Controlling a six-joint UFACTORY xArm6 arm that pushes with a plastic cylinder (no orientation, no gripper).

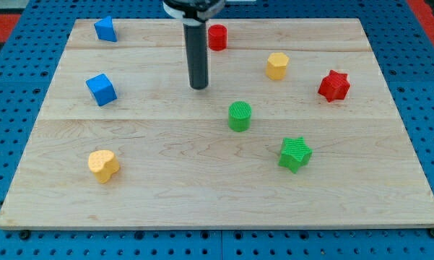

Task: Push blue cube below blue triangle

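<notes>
The blue cube [101,89] sits on the wooden board at the view's left. The blue triangle [105,29] lies near the view's top left corner, above the cube and a little to its right. My tip [198,87] rests on the board near the top centre, well to the right of the blue cube and apart from it. The rod rises straight up and out of the view's top.
A red cylinder [217,37] stands just right of the rod. A yellow hexagon [277,66], a red star [334,85], a green cylinder [240,115], a green star [295,154] and a yellow heart [103,165] are spread over the wooden board [202,202].
</notes>
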